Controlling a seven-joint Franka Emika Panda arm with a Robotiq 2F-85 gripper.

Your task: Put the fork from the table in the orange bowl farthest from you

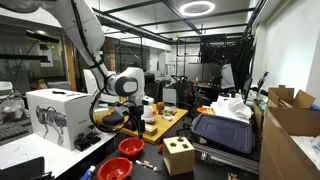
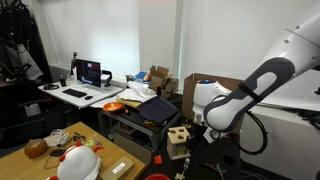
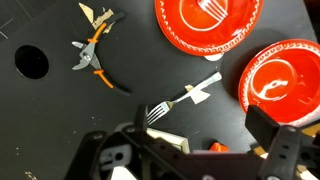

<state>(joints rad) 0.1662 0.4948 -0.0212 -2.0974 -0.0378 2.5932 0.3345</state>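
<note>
Gripper (image 3: 190, 150) spread wide over fork (image 3: 180, 100); fork apart from pliers (image 3: 92, 55), near orange bowl (image 3: 290, 95).

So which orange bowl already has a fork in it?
The top bowl in the wrist view, holding a white fork; the right-hand bowl holds nothing.

Exterior views: mid-distance, well above table height, facing roughly at right angles to each other; both include arm (image 1: 100, 55) and wooden cube (image 2: 179, 138). Wrist view: close, straight down on dark surface (image 3: 60, 120); its bowls (image 3: 208, 25) appear small in an exterior view, bowls (image 1: 130, 147)
</note>
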